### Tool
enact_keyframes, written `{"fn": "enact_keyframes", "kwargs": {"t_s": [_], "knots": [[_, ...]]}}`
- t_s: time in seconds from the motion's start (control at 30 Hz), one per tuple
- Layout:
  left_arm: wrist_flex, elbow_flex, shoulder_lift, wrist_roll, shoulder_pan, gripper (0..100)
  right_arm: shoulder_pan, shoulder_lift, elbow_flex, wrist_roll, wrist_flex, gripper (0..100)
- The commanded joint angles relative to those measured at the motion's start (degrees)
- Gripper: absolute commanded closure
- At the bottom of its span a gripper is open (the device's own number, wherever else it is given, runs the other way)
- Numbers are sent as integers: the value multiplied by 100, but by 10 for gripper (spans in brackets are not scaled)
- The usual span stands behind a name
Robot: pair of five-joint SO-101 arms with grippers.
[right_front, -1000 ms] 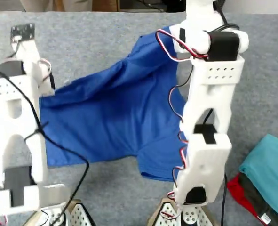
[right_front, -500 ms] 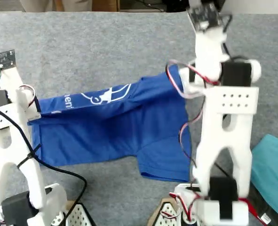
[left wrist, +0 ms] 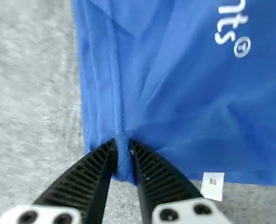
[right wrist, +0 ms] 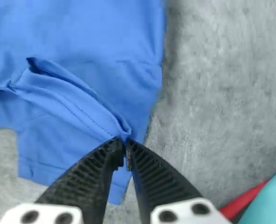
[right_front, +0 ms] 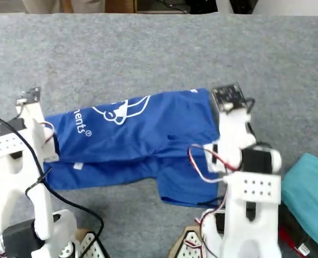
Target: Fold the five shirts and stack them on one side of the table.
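The blue shirt (right_front: 142, 140) lies lengthwise across the middle of the bench (right_front: 148, 48), doubled over on itself, with its white print (right_front: 115, 110) facing up on the top layer. The lower layer sticks out along the near side, and a sleeve (right_front: 185, 188) spreads towards the right arm's base.

The left gripper (left wrist: 121, 144) sits at the shirt's left end, its black ribbed fingers (left wrist: 93, 170) pressed together on a seamed edge of the blue cloth. A small white tag (left wrist: 212, 184) lies just beside it at the shirt's border. The right gripper (right wrist: 123, 142) is at the shirt's right end, pinching a bunched, stitched hem held up above the bench top.

The bench is covered in a grey, carpet-like material. Beyond its far edge runs a narrow strip of brown wood (right_front: 83, 5) and dark shapes.

At the bench's near right corner lies a teal shirt (right_front: 309, 188), on top of a dark garment (right_front: 285, 217) and a red garment (right wrist: 243, 200), well apart from the blue shirt. The right arm (right_front: 250, 193) stands between the blue shirt and this pile in the high view, covering part of the shirt's right edge.
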State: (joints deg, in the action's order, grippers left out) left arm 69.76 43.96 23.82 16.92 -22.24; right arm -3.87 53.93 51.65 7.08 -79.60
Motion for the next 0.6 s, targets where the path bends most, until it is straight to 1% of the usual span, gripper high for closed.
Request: {"fn": "enact_keyframes", "kwargs": {"t_s": [0.0, 0.07, 0.17, 0.33, 0.5, 0.57], "knots": [[-246, 141, 198, 35, -9, 980, -330, 470, 514, 176, 44, 993], [-255, 149, 198, 105, -185, 980, -497, 646, 743, 290, -26, 993], [-246, 158, 198, 554, -281, 980, -725, 945, 1015, 536, -9, 993], [-246, 158, 198, 958, -501, 980, -1147, 1385, 1297, 1046, 70, 993], [-290, 369, 198, 1073, -501, 980, -1349, 1534, 1490, 1398, 158, 993], [-519, 545, 198, 1064, -448, 980, -1323, 1534, 1490, 1424, 158, 993]]}}
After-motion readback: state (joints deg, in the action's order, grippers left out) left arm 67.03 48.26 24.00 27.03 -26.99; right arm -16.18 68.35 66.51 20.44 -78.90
